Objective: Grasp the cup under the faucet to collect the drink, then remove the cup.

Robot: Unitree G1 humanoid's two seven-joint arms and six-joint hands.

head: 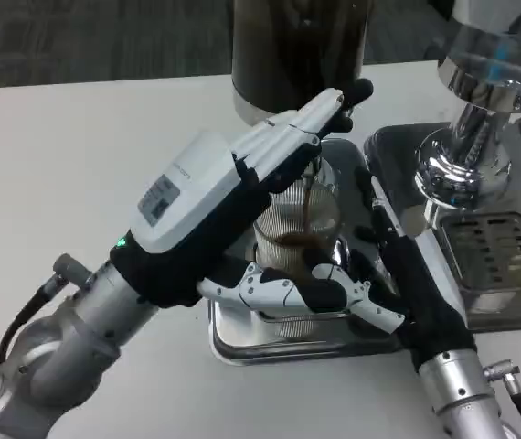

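**A:** How is the left arm set?

**B:** It comes in from the lower left and slants up toward the dispenser (299, 46). The left robot hand (242, 183) lies with its white back toward the camera, and its fingers are stretched out straight, side by side, reaching the dark tap area above the cup (290, 251). I cannot tell if the fingertips press anything or merely touch it.

**A:** And the right?

**B:** The right forearm rises from the lower right edge. The right robot hand (334, 293) is open beside the right side of the cup, its fingers stretched out, not closed on it.

**A:** Any writing?

**B:** There is a small grey label on the back of the left hand, but its print is too fine to read.

**A:** Where does the cup stand, and how?

**B:** It is clear and ribbed, upright with its long axis vertical and its mouth up. It sits on the metal drip tray (242, 343) on the table (78, 155), straight below the dispenser. A thin dark stream falls into it, and brown liquid lies inside. A shiny chrome machine (480, 137) with a grated tray stands just to the right.
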